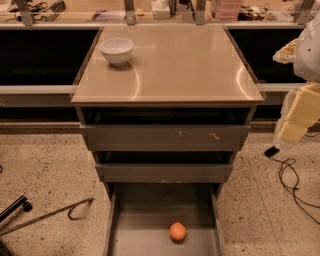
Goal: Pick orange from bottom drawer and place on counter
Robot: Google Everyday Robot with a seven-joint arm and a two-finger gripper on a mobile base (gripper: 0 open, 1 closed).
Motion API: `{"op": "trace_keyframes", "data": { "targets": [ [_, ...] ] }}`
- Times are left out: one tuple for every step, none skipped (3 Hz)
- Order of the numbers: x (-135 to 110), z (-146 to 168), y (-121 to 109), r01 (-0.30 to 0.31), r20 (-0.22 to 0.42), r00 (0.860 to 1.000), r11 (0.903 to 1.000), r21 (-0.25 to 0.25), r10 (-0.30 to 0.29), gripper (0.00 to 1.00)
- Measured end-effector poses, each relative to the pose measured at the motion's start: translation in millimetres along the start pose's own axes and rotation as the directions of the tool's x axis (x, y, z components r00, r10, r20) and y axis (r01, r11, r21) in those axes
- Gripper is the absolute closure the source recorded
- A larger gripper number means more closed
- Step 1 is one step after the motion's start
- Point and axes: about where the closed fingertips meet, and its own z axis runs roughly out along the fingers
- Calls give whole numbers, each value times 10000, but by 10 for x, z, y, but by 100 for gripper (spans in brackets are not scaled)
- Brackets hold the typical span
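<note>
Arm [311, 47]: white, entering at the 2 o'clock edge, partly cut off.
Gripper [292, 129]: pale yellow, below the arm at 3 o'clock, tilted down toward 7 o'clock.

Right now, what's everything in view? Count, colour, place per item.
orange: 1, orange, on the floor of the open bottom drawer, clear of its walls
bottom drawer: 1, grey, lowest of three, pulled out
upper drawers: 2, grey, above it; top one has white scratches on its front
counter: 1, tan, glossy, top of the cabinet
bowl: 1, white, back-left of the counter
bench: 1, cluttered, behind the counter, with metal posts
cable: 1, black, floor on the right
hooked rod: 1, metal, floor on the left
arm: 1, white and cream, right edge
gripper: 1, cream, right edge beside the cabinet, far from the orange
</note>
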Motion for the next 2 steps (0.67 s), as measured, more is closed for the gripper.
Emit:
{"op": "trace_keyframes", "data": {
  "targets": [
    [0, 1, 1, 0, 1, 10000, 10000, 0, 0, 0],
    [20, 290, 112, 23, 281, 9996, 10000, -79, -21, 0]
  ]
}}
